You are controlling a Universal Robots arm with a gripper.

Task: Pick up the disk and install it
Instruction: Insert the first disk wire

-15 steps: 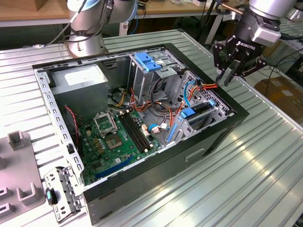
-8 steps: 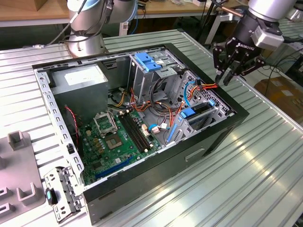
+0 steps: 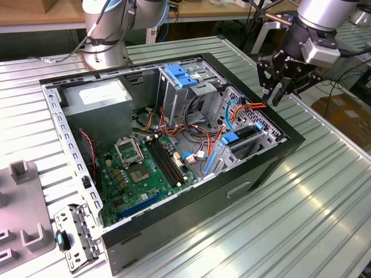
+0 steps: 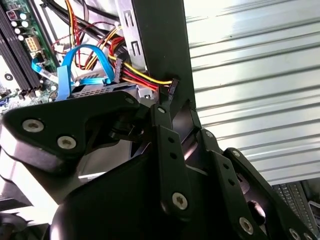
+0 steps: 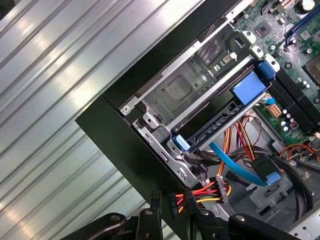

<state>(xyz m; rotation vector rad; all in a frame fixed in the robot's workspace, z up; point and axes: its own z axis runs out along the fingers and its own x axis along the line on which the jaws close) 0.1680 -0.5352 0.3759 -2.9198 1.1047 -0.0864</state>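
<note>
The disk (image 3: 246, 134) sits on edge in the drive cage at the near right corner of the open computer case (image 3: 272, 165), its blue rail tab (image 3: 231, 138) facing the motherboard. In the first wrist view the disk (image 5: 220, 122) shows as a dark slab in the metal cage, with a blue tab (image 5: 248, 90) at one end. My gripper (image 3: 280, 95) hangs above the case's right wall, just past the cage, open and holding nothing. In the first wrist view the gripper (image 5: 175, 222) straddles the case wall beside a red, yellow and black power cable (image 5: 200, 192).
A blue data cable (image 5: 235, 162) and bundled wires lie beside the cage. The motherboard (image 3: 145, 168) fills the case floor, with a grey power-supply box (image 3: 101, 98) at the back left and a blue latch plate (image 3: 181, 75) on the upper cage. A bracket (image 3: 72, 240) lies outside the case.
</note>
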